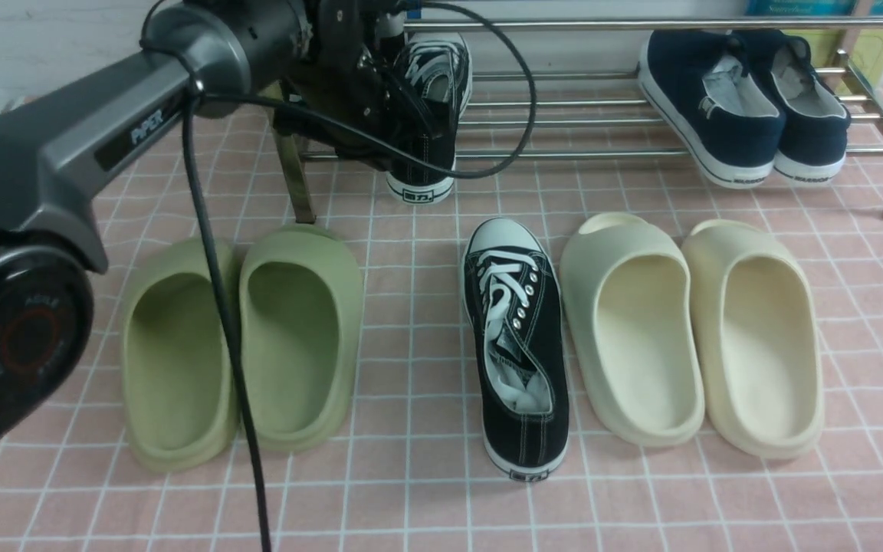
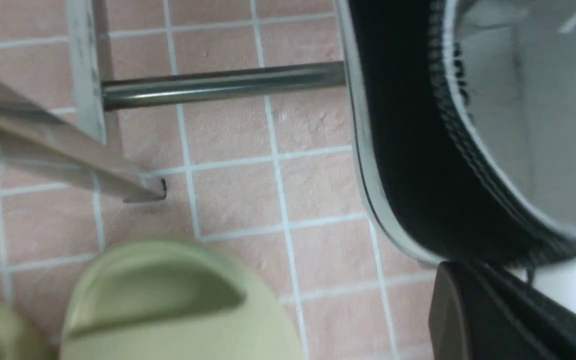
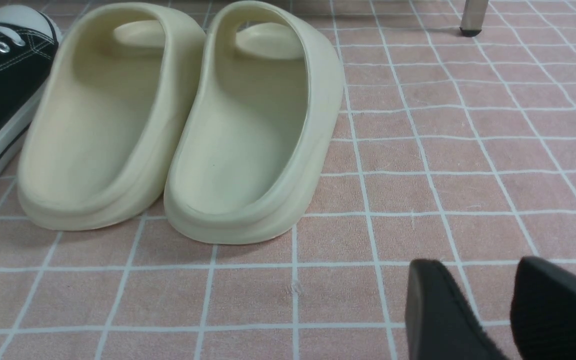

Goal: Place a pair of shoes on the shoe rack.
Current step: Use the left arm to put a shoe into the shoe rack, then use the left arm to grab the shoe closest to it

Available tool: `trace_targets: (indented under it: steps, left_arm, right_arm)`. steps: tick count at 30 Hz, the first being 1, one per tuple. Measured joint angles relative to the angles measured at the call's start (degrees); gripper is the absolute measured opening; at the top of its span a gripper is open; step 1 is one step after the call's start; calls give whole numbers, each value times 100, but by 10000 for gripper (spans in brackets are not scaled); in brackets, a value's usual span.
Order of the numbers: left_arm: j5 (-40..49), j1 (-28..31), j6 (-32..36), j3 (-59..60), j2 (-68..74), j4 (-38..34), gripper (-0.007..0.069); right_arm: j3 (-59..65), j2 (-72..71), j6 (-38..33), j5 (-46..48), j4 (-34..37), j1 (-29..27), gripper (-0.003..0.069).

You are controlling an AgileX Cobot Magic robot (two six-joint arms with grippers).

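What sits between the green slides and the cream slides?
One black sneaker, toe toward the shoe rack, close beside the cream slides; bare tiles separate it from the green slides. Front view.

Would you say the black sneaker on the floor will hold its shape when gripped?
Probably partly: the black sneaker has canvas sides likely to cave in, while its white rubber sole looks stiff. Lying flat, it should hardly roll.

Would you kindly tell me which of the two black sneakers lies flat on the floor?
The black sneaker between the green slides and cream slides; its mate leans on the shoe rack.
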Motion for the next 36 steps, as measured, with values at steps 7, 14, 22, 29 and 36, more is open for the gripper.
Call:
trace_targets:
  steps: [7, 14, 22, 29, 36]
  left_arm:
    - [1132, -499, 1175, 443, -703, -433, 5]
    - [-834, -1588, 1182, 2908, -1841, -521, 10]
    - [-2627, -1777, 363, 4027, -1866, -402, 84]
    - [-2806, -1772, 208, 4036, -1698, -166, 370]
    - [-2834, -1772, 163, 4036, -1335, -162, 443]
  right_arm:
    - [0, 0, 0, 0, 0, 0, 240]
    - [0, 0, 0, 0, 0, 0, 240]
    - [0, 0, 0, 0, 0, 0, 240]
    - [0, 0, 0, 0, 0, 0, 240]
    - [0, 0, 0, 0, 0, 0, 240]
